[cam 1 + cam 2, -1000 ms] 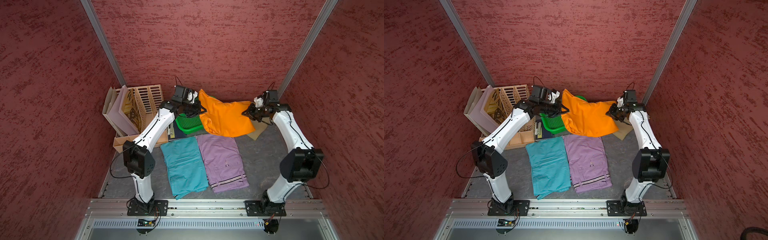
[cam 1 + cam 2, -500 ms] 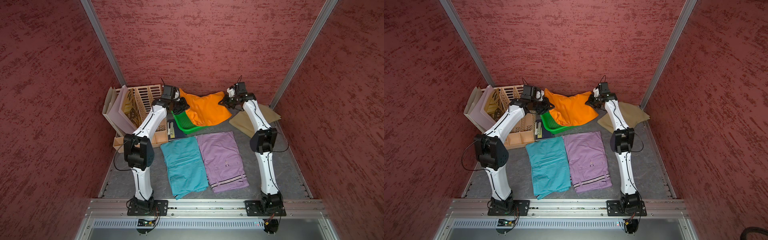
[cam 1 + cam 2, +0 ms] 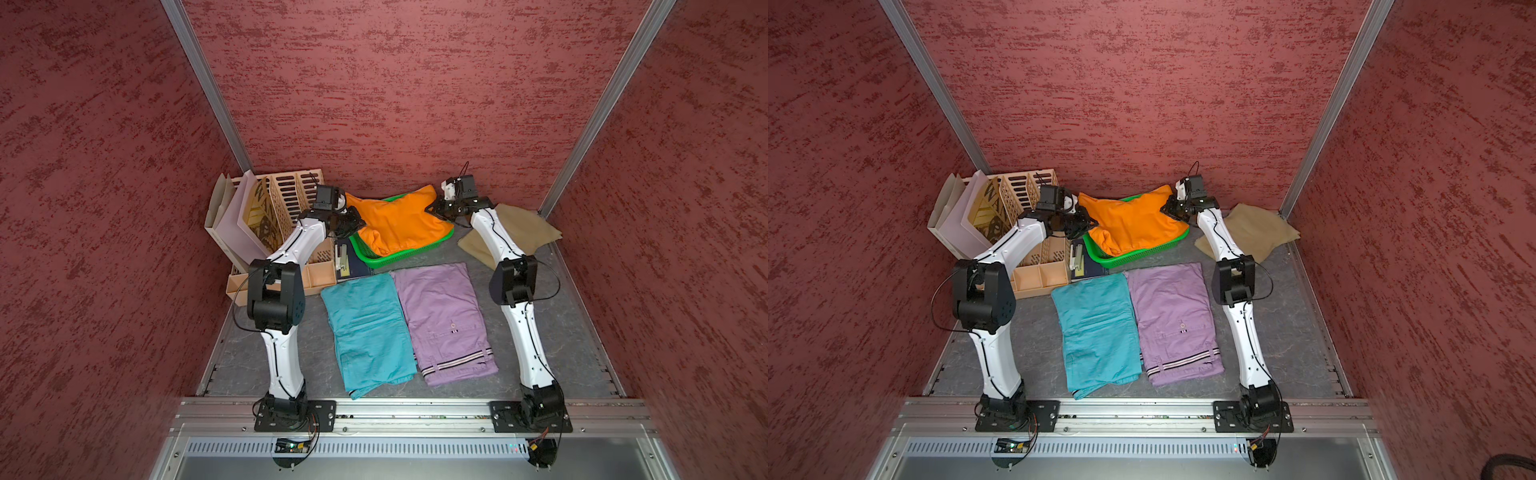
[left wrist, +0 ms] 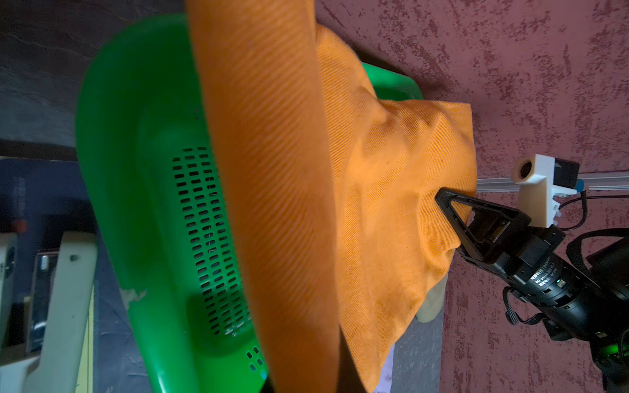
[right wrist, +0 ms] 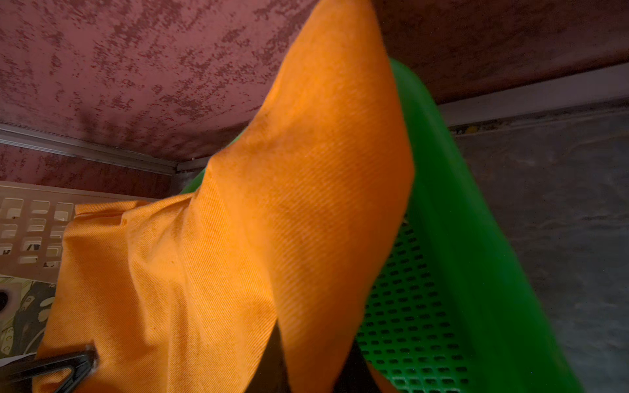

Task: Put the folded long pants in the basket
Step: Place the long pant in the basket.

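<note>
The orange pants [image 3: 399, 222] are a thick twill cloth with fine diagonal ribbing, slung between the two sets of jaws and sagging into the green basket [image 3: 376, 259], a shallow glossy plastic tray with a rounded rim and rows of small slots in its floor and walls. Three more folded pairs lie flat on the grey, stone-patterned worktop [image 3: 548, 316]: the teal pants [image 3: 368, 334] and the lilac pants [image 3: 442, 320], with a dark-and-white striped waistband, side by side on the near side of the basket from the jaws, and the khaki pants [image 3: 525, 235] just outside the right jaws, partly under that arm. A beige slotted organiser [image 3: 293, 208] with paper folders stands outside the left jaws. Rough maroon walls with aluminium corner posts close in the worktop on three sides. The left gripper [image 3: 356, 219] has its jaws pressed together on one far corner of the orange cloth; the right gripper [image 3: 432, 210] pinches the opposite corner, its black triangular finger [image 4: 476, 217] sunk into a fold, so both corners stand raised above the rim while the middle rests inside.
</note>
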`<state>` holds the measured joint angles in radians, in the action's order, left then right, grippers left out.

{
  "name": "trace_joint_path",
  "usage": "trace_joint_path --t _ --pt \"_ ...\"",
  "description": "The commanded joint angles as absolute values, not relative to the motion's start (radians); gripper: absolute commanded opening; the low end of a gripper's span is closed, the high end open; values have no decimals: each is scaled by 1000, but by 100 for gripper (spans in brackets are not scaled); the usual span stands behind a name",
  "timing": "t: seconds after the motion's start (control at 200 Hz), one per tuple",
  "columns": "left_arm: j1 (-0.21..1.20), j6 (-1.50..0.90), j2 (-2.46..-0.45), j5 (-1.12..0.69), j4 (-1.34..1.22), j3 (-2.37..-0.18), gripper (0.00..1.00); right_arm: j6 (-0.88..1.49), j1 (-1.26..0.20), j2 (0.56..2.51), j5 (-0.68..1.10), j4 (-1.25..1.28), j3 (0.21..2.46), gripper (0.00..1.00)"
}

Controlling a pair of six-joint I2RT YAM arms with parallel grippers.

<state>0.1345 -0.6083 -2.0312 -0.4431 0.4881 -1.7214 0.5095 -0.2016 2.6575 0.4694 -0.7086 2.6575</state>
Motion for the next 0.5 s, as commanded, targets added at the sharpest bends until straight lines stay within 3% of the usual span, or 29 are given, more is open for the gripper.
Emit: trace_joint_path --t 0.0,0.316,0.491 --pt "140 -625 -2035 -458 422 -1663 0 504 -204 2674 421 -665 2688 0" --pt "172 -581 -2052 -348 447 -1639 0 454 -217 2695 362 -701 2655 0" --pt "173 -579 -2069 -385 490 -1654 0 467 -219 2702 341 -723 2655 0"
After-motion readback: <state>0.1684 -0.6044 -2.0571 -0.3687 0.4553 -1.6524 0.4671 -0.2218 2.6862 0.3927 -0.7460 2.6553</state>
